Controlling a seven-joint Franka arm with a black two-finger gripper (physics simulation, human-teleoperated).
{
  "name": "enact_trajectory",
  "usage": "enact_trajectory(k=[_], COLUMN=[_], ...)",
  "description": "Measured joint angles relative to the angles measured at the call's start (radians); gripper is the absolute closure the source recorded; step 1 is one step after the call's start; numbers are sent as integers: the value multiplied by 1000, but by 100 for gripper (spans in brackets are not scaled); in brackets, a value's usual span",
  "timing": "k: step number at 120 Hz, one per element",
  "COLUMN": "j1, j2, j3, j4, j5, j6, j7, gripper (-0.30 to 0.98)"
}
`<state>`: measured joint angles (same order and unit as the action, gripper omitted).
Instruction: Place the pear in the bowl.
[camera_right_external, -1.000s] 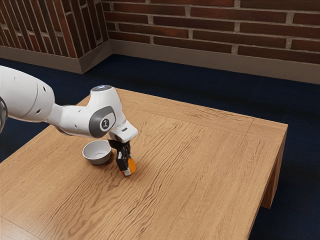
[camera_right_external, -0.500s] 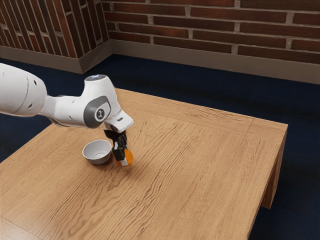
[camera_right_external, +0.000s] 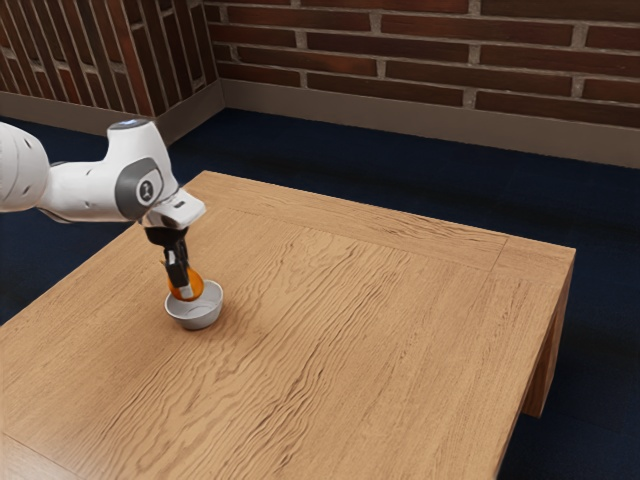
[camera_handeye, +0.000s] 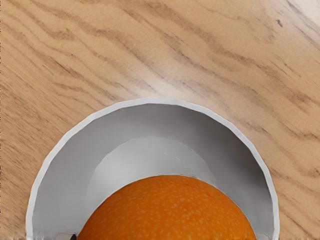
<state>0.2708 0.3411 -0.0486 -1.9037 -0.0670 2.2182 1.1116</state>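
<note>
Hand (camera_right_external: 184, 290) is closed around pear (camera_right_external: 197, 284), orange in colour. Pear is at mouth of bowl (camera_right_external: 197, 322) on desk (camera_right_external: 360, 330); whether touching inside, cannot tell. Picking and carrying seem nearly complete; remaining: small lowering, then release.

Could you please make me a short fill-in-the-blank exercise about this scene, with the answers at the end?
The fruit is ____ in colour. It is held by the black ____ at the end of the robot's arm. The light grey bowl stands on the wooden ____. The wall in the background is built of ____.

Missing words, in order: orange; gripper; table; bricks.
</note>
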Motion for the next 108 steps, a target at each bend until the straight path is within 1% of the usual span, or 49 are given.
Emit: enact_trajectory(k=[14,29,37,45,53,58,64,80,108], j1=[-1,0,-9,-57,-134,-210,-269,-281,-283], j2=[4,-10,-87,-227,-350,-420,-477,-513,-533], j3=[2,1,-2,0,7,34,50,50,33], j4=[5,8,1,-6,-9,-6,23,123,139], j5=[0,-4,-10,-10,-1,12,23,38,45], j6=[-6,-15,-47,-103,-163,-209,-273,-438,-591], j7=[7,12,6,-24,-78,-125,-188,-348,-566], gripper=[16,9,7,5,4,3,2,1,0])
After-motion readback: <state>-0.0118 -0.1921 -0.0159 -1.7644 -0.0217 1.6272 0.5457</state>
